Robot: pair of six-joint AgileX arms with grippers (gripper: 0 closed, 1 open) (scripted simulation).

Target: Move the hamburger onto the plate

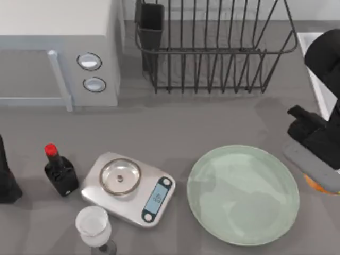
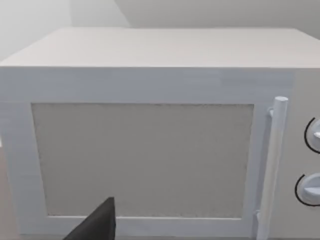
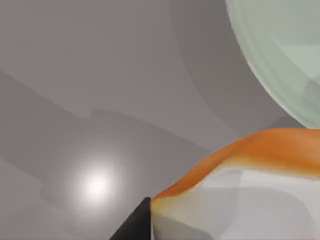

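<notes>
The hamburger (image 1: 314, 186) shows as a small orange sliver just off the right rim of the plate (image 1: 243, 194), mostly hidden under my right arm. In the right wrist view the hamburger (image 3: 260, 150) looms very close, its orange edge beside the plate (image 3: 285, 55). My right gripper (image 1: 320, 175) is down over it, and a dark fingertip (image 3: 134, 225) rests against the hamburger's side, so the gripper looks shut on it. The large pale mint-green plate has nothing on it. My left arm (image 1: 6, 178) stays parked at the table's left edge.
A silver kitchen scale (image 1: 128, 188), a red-capped dark bottle (image 1: 59, 170) and a clear glass (image 1: 94, 226) stand left of the plate. At the back are a white microwave (image 1: 58, 48), also the microwave (image 2: 150, 150), and a black wire dish rack (image 1: 212, 48).
</notes>
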